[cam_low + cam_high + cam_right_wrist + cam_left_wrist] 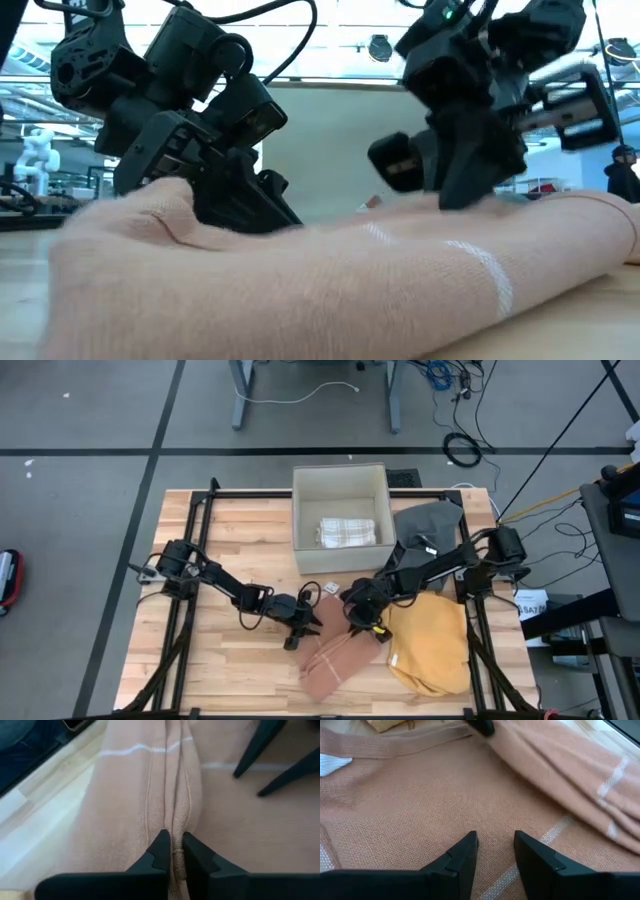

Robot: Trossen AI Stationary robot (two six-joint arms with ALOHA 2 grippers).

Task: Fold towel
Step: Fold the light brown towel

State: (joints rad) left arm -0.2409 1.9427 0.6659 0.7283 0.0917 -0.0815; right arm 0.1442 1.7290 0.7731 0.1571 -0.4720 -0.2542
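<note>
pink towel (335, 658) bottom centre of high view, bunched on table (230, 670) | right gripper (173, 851) pinching towel's folded edge | left gripper (495, 851) fingers spread, tips on cloth

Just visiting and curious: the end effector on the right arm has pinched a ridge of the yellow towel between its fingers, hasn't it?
Not quite. The right end effector has pinched a ridge, but of the pink towel, as the right wrist view shows. The yellow towel lies untouched beside it in the high view.
</note>
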